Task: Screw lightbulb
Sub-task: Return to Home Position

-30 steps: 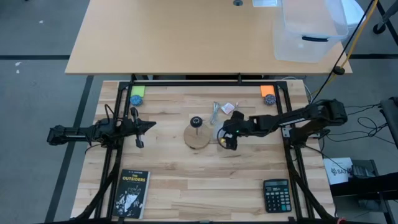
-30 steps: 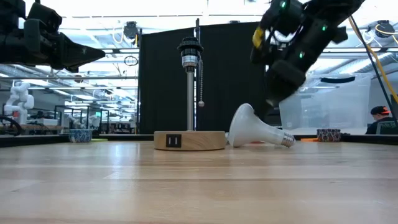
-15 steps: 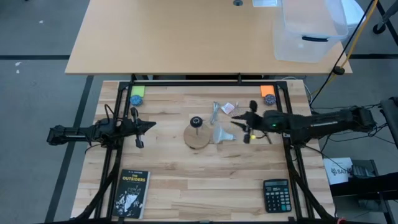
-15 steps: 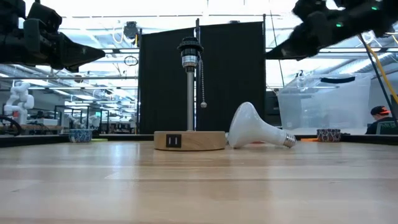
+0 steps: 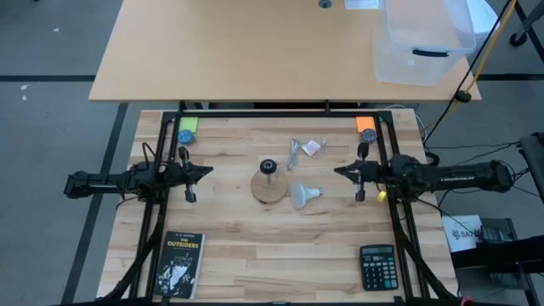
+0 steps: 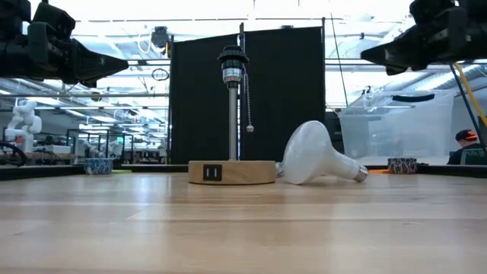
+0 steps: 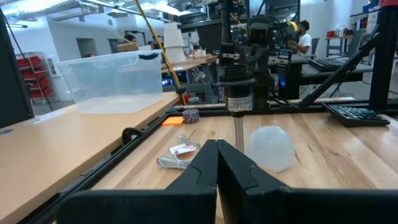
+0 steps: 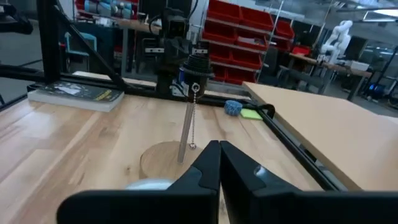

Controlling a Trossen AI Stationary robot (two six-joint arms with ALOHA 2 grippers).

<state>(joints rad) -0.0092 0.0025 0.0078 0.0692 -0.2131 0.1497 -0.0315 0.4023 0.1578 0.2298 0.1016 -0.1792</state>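
Lightbulb (image 5: pixel 304 196) sideways beside lamp (image 5: pixel 270 188) (left wrist view: globe (image 7: pixel 270 147) only)

This is a robot lab, a big work room where people test machines. Two dark robot arms, one on the left (image 5: pixel 119 180) and one on the right (image 5: pixel 450 176), reach over a wooden table (image 5: pixel 255 246) with a black metal frame (image 5: pixel 280 113) around it. Wires (image 5: pixel 501 157) lie on the grey floor beside it. A long tan bench (image 5: pixel 255 51) stands just behind, with a clear plastic box (image 5: pixel 422 38) on it. Farther back there are red shelves (image 8: pixel 249 37) full of bins and a small white robot (image 8: pixel 341 31) on another bench. A person (image 7: pixel 305 37) sits far off among more desks. Long bright lights run across the high ceiling (image 6: pixel 152 30).
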